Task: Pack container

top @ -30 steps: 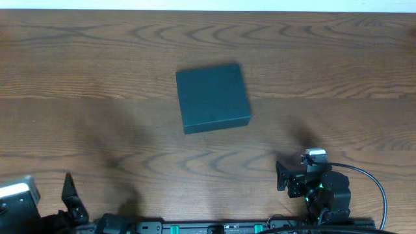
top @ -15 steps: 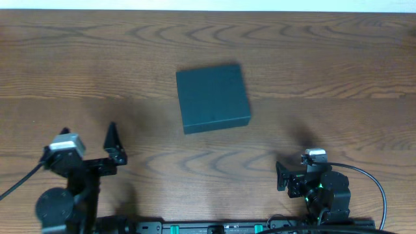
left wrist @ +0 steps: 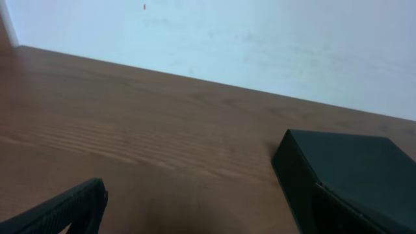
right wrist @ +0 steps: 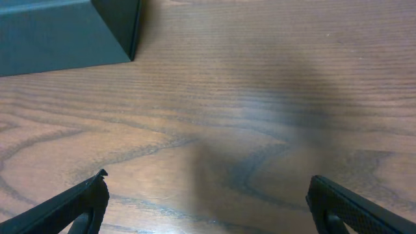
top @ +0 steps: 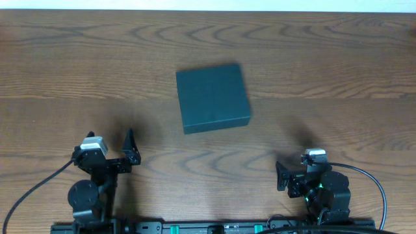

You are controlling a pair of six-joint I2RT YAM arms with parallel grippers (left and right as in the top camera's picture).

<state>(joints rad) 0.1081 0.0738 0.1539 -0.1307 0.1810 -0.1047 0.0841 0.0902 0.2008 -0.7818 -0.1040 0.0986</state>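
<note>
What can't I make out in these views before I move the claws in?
Box contents: overhead, it is shut.
Which side opens: no seam readable in any view.
Box's right part: left wrist, cut by the frame edge and a finger.
Most of the box: right wrist, cut off at the top edge.
Things to pack: none in view.

The overhead camera looks straight down on the table (top: 78, 58). The left wrist camera sits low, looking level across it past the left claw (left wrist: 209, 188) to the wall (left wrist: 260, 39); the right, behind the right claw (right wrist: 208, 179), tilts down closer. All three share the container (top: 213, 97).
</note>
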